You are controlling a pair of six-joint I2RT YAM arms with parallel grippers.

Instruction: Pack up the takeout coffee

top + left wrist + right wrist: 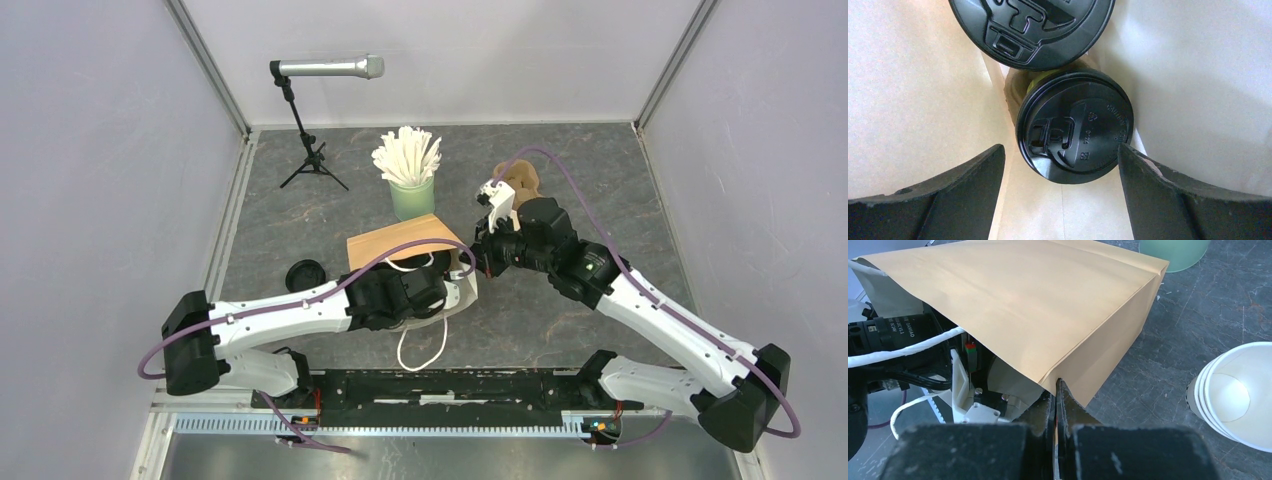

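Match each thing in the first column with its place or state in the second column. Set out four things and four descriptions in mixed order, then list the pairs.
Things:
1. left gripper
2. right gripper
3. mint-green cup
4. loose black lid

Places or states:
a. on the table, left of the paper bag
b. open, inside the bag, astride a lidded cup
c. shut on the bag's edge
d. behind the bag, holding white sticks

Pairs: 1-b, 2-c, 3-d, 4-a
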